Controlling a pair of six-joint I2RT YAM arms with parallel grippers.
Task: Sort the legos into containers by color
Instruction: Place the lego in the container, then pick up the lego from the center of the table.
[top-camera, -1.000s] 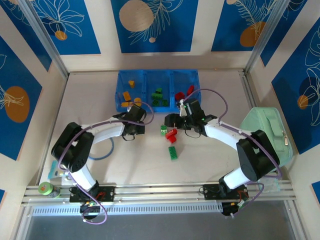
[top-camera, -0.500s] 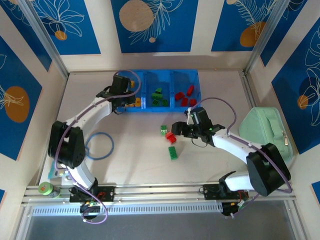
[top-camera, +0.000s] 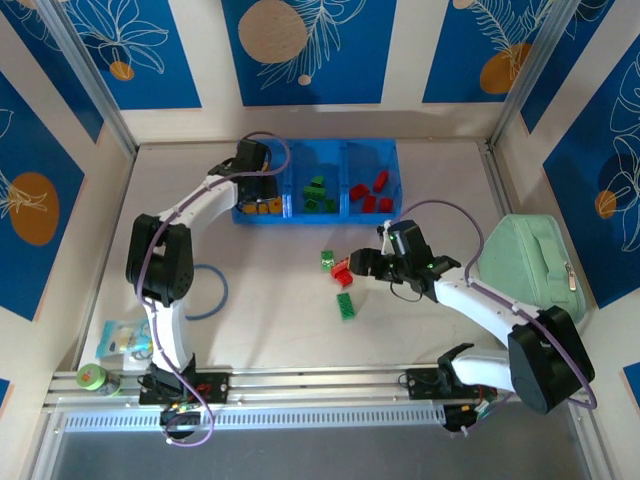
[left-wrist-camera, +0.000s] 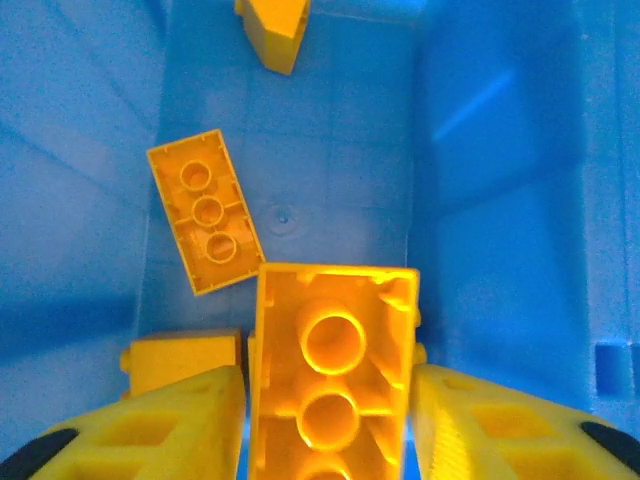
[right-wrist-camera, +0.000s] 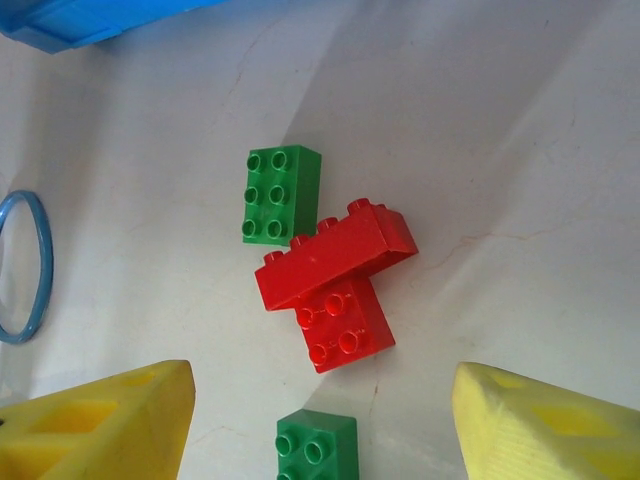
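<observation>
**A:** Left side?

**B:** Left pincer (left-wrist-camera: 330, 420) is down inside the left compartment (left-wrist-camera: 330, 150) of the tray (top-camera: 318, 143). There's a yellow brick (left-wrist-camera: 335, 350) between its fingers (left-wrist-camera: 170, 425), hollow underside toward the wrist camera. The fingers flank it closely. Can't tell if they're pinching it or just sitting beside it.

**A:** Why that bin?

**B:** Colour match. Other yellow-orange legos (left-wrist-camera: 205, 210) already lie on that floor. The middle compartment (top-camera: 315, 158) has greens and the right compartment (top-camera: 365, 158) has reds.

**A:** Right side?

**B:** Right pincer (right-wrist-camera: 322, 385) hangs over the counter (right-wrist-camera: 500, 150), spread wide, nothing in it. It's centred on the loose cluster. A long red brick (right-wrist-camera: 335, 255) leans tilted against a square red brick (right-wrist-camera: 345, 325). A green brick (right-wrist-camera: 280, 195) is touching or just beside the long one's end. A second green brick (right-wrist-camera: 315, 445) sits between the fingertips at the near edge of the wrist view.

**A:** Why so wide?

**B:** My read: the two reds together make a broader target than one brick, and a wide stance clears the greens on the way down. A red looks like the intended pick, bound for the right compartment.

**A:** Risks?

**B:** The long red is perched, not flat, so closing could tip it or drag a green along. Probably needs the pincer squared to one red only.

**A:** What's left?

**B:** By my count, two reds and two greens on the counter, plus the yellow one if it isn't dropped yet.
</observation>
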